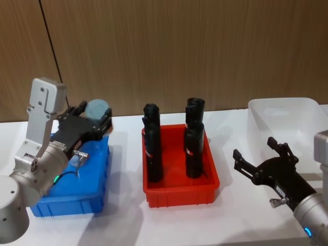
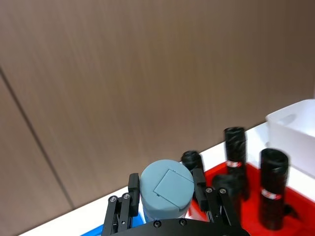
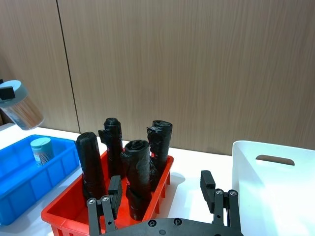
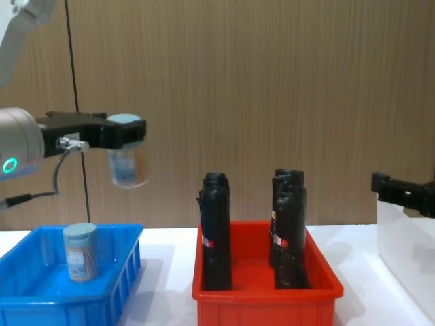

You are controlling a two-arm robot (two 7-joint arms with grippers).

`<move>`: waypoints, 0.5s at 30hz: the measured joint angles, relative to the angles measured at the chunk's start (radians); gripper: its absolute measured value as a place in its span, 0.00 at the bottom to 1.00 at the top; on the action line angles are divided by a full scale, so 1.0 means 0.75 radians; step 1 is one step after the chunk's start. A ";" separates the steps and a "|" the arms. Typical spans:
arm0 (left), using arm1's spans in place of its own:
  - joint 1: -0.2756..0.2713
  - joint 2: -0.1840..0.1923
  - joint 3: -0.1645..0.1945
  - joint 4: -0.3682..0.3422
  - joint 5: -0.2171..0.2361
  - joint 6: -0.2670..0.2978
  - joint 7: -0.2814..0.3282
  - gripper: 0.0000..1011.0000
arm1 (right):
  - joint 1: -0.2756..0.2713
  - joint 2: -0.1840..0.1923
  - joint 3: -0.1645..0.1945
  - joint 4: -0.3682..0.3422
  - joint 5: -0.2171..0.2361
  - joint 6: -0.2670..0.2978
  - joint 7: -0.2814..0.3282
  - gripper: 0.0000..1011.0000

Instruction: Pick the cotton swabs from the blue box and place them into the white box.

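Note:
My left gripper point(image 1: 95, 120) is shut on a cotton swab jar point(image 1: 97, 108) with a pale blue lid, held in the air above the far end of the blue box point(image 1: 97, 201). From the chest view the held jar point(image 4: 128, 161) hangs well above the box rim point(image 4: 68, 304), tilted slightly. The left wrist view looks straight at its lid point(image 2: 166, 189) between the fingers. Another cotton swab jar point(image 4: 80, 252) stands upright inside the blue box point(image 3: 29, 182). My right gripper point(image 1: 254, 148) is open and holds nothing, just in front of the white box point(image 1: 287, 110).
A red bin point(image 1: 179, 197) holding several tall black rolls point(image 1: 152, 148) stands between the blue box and the white box. A brown wood-panelled wall runs behind the white table. The white box point(image 3: 275, 196) sits at the table's far right.

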 joint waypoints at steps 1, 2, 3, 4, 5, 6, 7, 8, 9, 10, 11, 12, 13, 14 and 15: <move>-0.001 0.000 0.000 0.001 -0.004 -0.007 -0.012 0.65 | 0.000 0.000 0.000 0.000 0.000 0.000 0.000 0.99; -0.003 -0.001 0.000 0.003 -0.010 -0.017 -0.027 0.65 | 0.000 0.000 0.000 0.000 0.000 0.000 0.000 0.99; -0.007 -0.002 -0.001 0.008 -0.018 -0.029 -0.054 0.65 | 0.000 0.000 0.000 0.000 0.000 0.000 0.000 0.99; -0.009 -0.002 -0.001 0.010 -0.024 -0.038 -0.072 0.65 | 0.000 0.000 0.000 0.000 0.000 0.000 0.000 0.99; -0.012 -0.003 -0.001 0.013 -0.028 -0.044 -0.087 0.65 | 0.000 0.000 0.000 0.000 0.000 0.000 0.000 0.99; -0.017 -0.004 -0.001 0.017 -0.038 -0.057 -0.120 0.65 | 0.000 0.000 0.000 0.000 0.000 0.000 0.000 0.99; -0.020 -0.004 -0.001 0.019 -0.041 -0.061 -0.131 0.65 | 0.000 0.000 0.000 0.000 0.000 0.000 0.000 0.99; -0.022 -0.005 -0.001 0.022 -0.046 -0.067 -0.149 0.65 | 0.000 0.000 0.000 0.000 0.000 0.000 0.000 0.99; -0.026 -0.006 -0.002 0.024 -0.050 -0.072 -0.164 0.65 | 0.000 0.000 0.000 0.000 0.000 0.000 0.000 0.99; -0.029 -0.007 -0.002 0.028 -0.055 -0.079 -0.185 0.65 | 0.000 0.000 0.000 0.000 0.000 0.000 0.000 0.99; -0.035 -0.008 -0.002 0.033 -0.062 -0.086 -0.215 0.65 | 0.000 0.000 0.000 0.000 0.000 0.000 0.000 0.99; -0.039 -0.009 -0.002 0.036 -0.066 -0.089 -0.231 0.65 | 0.000 0.000 0.000 0.000 0.000 0.000 0.000 0.99; -0.044 -0.010 -0.002 0.040 -0.070 -0.093 -0.246 0.65 | 0.000 0.000 0.000 0.000 0.000 0.000 0.000 0.99; -0.048 -0.011 -0.002 0.043 -0.074 -0.095 -0.260 0.65 | 0.000 0.000 0.000 0.000 0.000 0.000 0.000 0.99; -0.056 -0.012 -0.002 0.049 -0.081 -0.099 -0.292 0.65 | 0.000 0.000 0.000 0.000 0.000 0.000 0.000 0.99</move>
